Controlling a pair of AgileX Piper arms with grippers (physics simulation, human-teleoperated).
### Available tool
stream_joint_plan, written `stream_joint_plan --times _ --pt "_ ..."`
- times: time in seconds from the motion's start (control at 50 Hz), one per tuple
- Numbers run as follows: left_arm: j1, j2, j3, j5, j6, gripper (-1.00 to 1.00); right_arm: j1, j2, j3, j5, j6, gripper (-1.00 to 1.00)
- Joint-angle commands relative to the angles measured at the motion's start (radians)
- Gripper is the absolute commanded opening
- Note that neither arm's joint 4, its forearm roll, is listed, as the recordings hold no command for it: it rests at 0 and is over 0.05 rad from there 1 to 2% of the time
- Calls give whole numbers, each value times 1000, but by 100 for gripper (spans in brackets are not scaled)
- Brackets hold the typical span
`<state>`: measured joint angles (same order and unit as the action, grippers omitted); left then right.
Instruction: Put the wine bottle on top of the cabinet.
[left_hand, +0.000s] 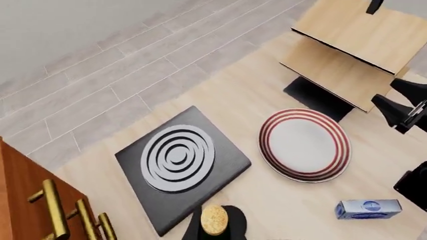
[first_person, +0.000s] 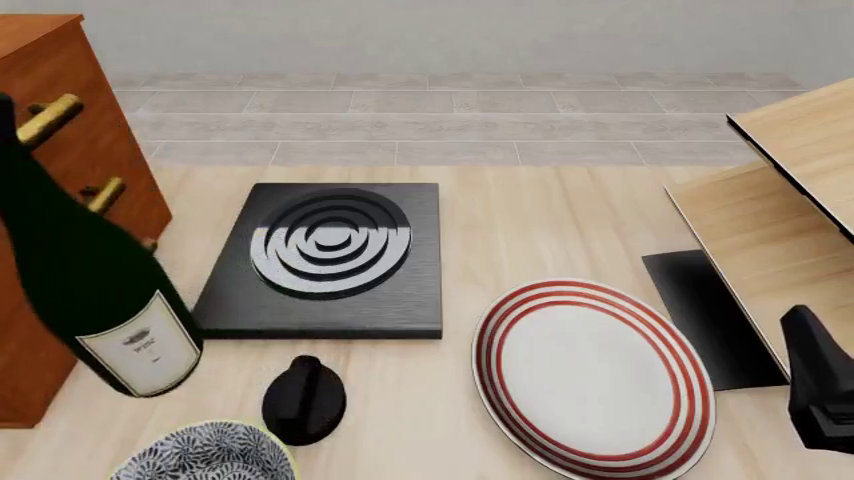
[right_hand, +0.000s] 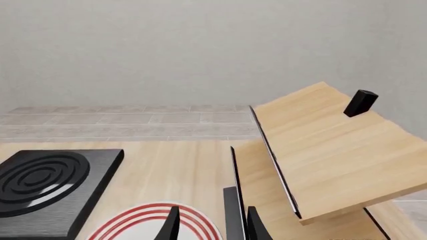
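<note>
Bottle: the wine bottle (first_person: 83, 275), dark green with a white label near its base, fills the left edge of the front view, tilted, its base lower right and its neck running up off the frame.
Cabinet: the cabinet (first_person: 80, 120), reddish-brown with brass handles, stands at upper left of the front view, just behind the bottle; its top shows only as a sliver at the frame's upper left corner.
Progress: judged from this, the bottle is lifted and close to the cabinet but not yet on top; raising, carrying over and setting down remain.
Left hand: the left gripper's fingers show at the bottom of its own view, closed around the bottle's neck. Its camera looks down on the cork (left_hand: 214, 219) at bottom centre, suggesting it holds the bottle.
Right hand: the right gripper (right_hand: 212, 225) shows at the bottom of its own view, fingers parted, holding nothing.
View differences: only the left wrist view shows the blue box (left_hand: 368, 209) at lower right; only the front view shows the patterned bowl (first_person: 203, 455) at the bottom.
</note>
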<state>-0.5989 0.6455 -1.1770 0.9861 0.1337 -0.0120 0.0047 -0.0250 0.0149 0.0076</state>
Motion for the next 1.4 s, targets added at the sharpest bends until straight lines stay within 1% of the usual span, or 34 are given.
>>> stream_joint_plan --times 0.02,0.08,0.16,0.18,0.24,0.26,0.3,0.42,0.46,0.5,0.56,0.62,0.7,0.84,0.88,0.92,0.96,1.12,1.18,1.3,1.4 --pt "76 37 -58 59 -14 -100 -1 4 -4 2 1 100" --pt "95 62 -103 89 10 -100 -1 4 -5 3 0 100" --pt "96 102 -186 133 0 -100 -1 0 4 -1 1 100" --pt "96 109 -198 138 -12 -100 -1 1 12 -9 1 100" --pt "117 126 -225 155 16 -100 -1 1 17 -15 1 100" --pt "118 130 -237 159 13 -100 -1 0 16 -14 1 100" --pt "126 144 -271 172 -14 -100 -1 -1 13 -10 1 100" --pt "156 154 -297 178 1 -100 -1 -2 13 -11 -1 100" --pt "159 156 -304 180 -4 -100 -1 -2 13 -11 -1 100" --pt "164 168 -331 190 -13 -100 -1 -2 11 -8 -1 100" --pt "172 172 -344 194 -4 -100 -1 -2 8 -6 -1 100" --pt "185 195 -399 218 -1 -100 -2 -3 4 -1 -1 100" --pt "201 215 -439 228 6 -100 -1 -2 8 -5 -1 100" --pt "220 214 -431 219 5 -100 -1 -3 3 -1 -2 100" --pt "223 221 -444 224 11 -100 -1 3 0 -4 -1 100" --pt "232 243 -490 233 13 -100 -1 2 -1 -3 -1 100" --pt "239 258 -509 234 20 -100 0 3 -3 -1 -1 100" --pt "265 287 -535 234 33 -100 0 2 -6 3 -2 100" --pt "284 307 -565 233 33 -100 1 1 -7 4 -1 100" --pt "304 327 -583 234 49 -100 0 1 -8 5 -2 100" --pt "327 350 -619 234 50 -100 0 1 -5 3 -3 100"
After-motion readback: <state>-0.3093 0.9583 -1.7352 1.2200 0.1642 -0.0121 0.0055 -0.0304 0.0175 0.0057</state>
